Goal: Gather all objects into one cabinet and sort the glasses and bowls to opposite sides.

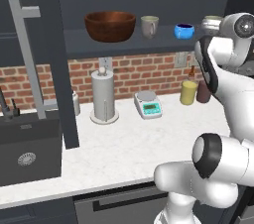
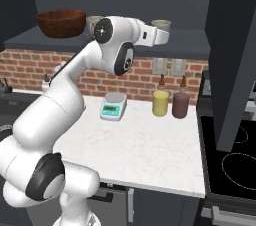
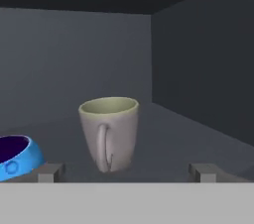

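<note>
The dark slate-blue wall cabinet (image 1: 149, 44) is seen open, its long grey bar handle (image 1: 27, 54) swung out on the left door, and all the tableware is carried on its one wide dark shelf (image 3: 198, 134). From left to right in the left base view, a large round reddish-brown wooden bowl (image 1: 110, 25), a pale beige-grey mug (image 1: 149, 26), a small bright blue bowl (image 1: 184, 31) and a second pale mug (image 3: 109, 134) at the right end are lined up. The sorting is judged unfinished, since the blue bowl stands between the two mugs.

The pincer (image 3: 126, 172) is held level with the shelf, just before the right-hand mug, with its two tips spread wide and nothing gripped. The mug stands upright between the tips but farther in, its handle turned toward the camera; the blue bowl lies just beside it on the left of the hand view. If this mug is the step in hand, the approach is best made straight in, so that the walls are clamped squarely and the handle is not struck. The blue bowl should be kept clear of the left tip, and the cabinet's side wall should be given room.

Below, a white marble table (image 1: 124, 143) is backed by a red brick wall (image 1: 144, 72). On it stand a paper-towel holder (image 1: 103, 96), a white digital scale (image 1: 148, 104), and a yellow canister (image 1: 188, 92) beside a maroon canister (image 2: 180, 104). A black hob (image 2: 230, 160) is set to the right.
</note>
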Robot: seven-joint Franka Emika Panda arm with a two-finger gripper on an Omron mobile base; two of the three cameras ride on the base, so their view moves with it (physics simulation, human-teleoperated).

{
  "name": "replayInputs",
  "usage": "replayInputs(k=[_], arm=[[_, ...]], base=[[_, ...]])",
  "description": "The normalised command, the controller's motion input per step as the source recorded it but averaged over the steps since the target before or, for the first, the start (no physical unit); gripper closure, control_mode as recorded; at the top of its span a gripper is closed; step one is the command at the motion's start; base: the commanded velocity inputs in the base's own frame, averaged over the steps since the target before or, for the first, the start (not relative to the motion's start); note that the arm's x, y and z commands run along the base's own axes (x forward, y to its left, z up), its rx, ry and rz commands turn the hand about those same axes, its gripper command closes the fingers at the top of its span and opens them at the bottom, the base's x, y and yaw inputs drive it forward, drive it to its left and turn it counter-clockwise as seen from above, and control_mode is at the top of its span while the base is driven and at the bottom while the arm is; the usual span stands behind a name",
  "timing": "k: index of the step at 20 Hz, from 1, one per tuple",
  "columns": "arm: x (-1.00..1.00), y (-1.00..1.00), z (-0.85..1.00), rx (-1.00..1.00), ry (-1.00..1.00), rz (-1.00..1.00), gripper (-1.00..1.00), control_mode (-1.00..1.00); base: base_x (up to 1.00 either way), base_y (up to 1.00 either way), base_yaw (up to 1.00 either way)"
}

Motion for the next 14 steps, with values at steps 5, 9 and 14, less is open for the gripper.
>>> replayInputs(k=[5, 9, 14], arm=[[-0.21, 0.48, 0.00, -0.03, -0.08, 0.07, -1.00, -1.00], [-0.49, 0.31, 0.07, -0.01, -0.13, 0.09, -1.00, -1.00], [-0.57, 0.03, 0.37, 0.00, -0.11, 0.10, -1.00, -1.00]], base=[[0.00, 0.00, 0.00], [0.00, 0.00, 0.00], [0.00, 0.00, 0.00]])
